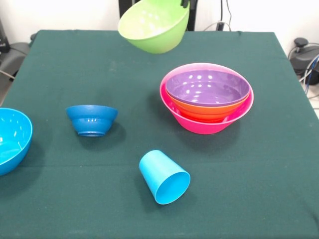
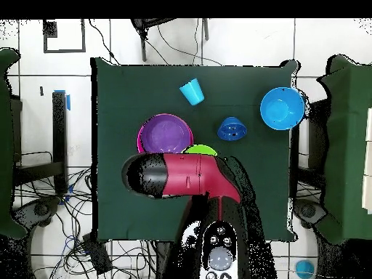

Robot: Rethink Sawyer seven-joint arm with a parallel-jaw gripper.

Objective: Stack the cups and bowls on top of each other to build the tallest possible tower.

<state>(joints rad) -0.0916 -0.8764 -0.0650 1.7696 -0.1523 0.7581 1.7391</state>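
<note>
A lime green bowl (image 1: 154, 26) hangs tilted in the air at the table's far side, and my gripper (image 1: 185, 3) is shut on its rim. In the overhead view only a sliver of this bowl (image 2: 200, 150) shows beside the arm (image 2: 182, 174). The tower stands right of centre: a pink bowl (image 1: 209, 124) holding an orange bowl (image 1: 199, 110) and a purple bowl (image 1: 207, 87) (image 2: 166, 135). A sky blue cup (image 1: 163, 177) (image 2: 192, 91) lies on its side near the front. A small dark blue bowl (image 1: 91, 119) (image 2: 232, 129) lies on its side at the left.
A large sky blue bowl (image 1: 10, 139) (image 2: 282, 108) sits at the table's left edge, partly cut off in the front view. The dark green cloth (image 1: 249, 189) covers the whole table. Cables and stands surround the table on the floor.
</note>
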